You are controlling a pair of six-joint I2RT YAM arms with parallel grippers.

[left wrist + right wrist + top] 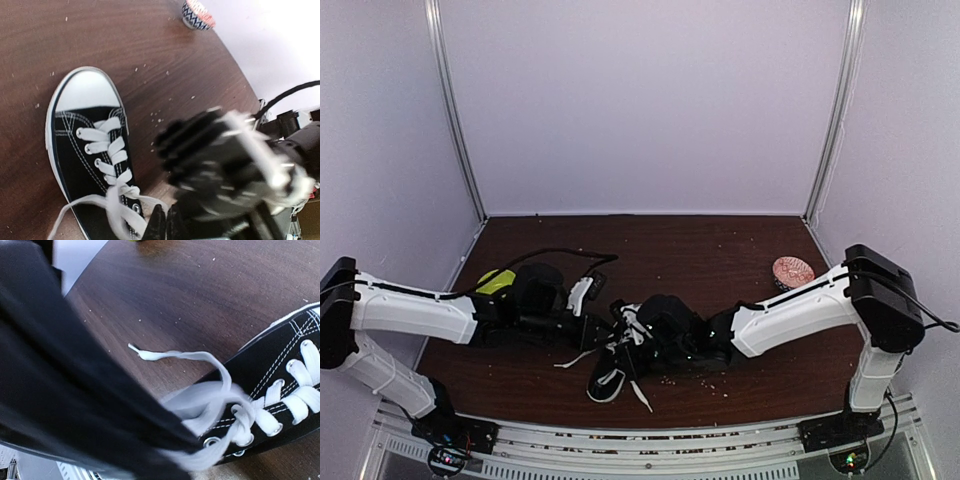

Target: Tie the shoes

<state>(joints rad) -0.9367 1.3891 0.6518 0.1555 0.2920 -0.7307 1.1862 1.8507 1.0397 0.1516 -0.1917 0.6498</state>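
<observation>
Top view: shoe (610, 378) lies lower centre of the tabletop (720, 240), toe toward the bottom edge. Both arms stretch low and inward; left hand (603, 325) and right hand (642, 335) meet over the laces (575, 357). Step, as I read it: drawing the first knot. Next calls for an even outward pull.

Left wrist view: left hand at bottom edge, closed narrow, a lace strand apparently pinched.

Right wrist view: right hand's finger (75, 390) blurs across the left, closed; the lace vanishes beneath it, apparently held.
</observation>
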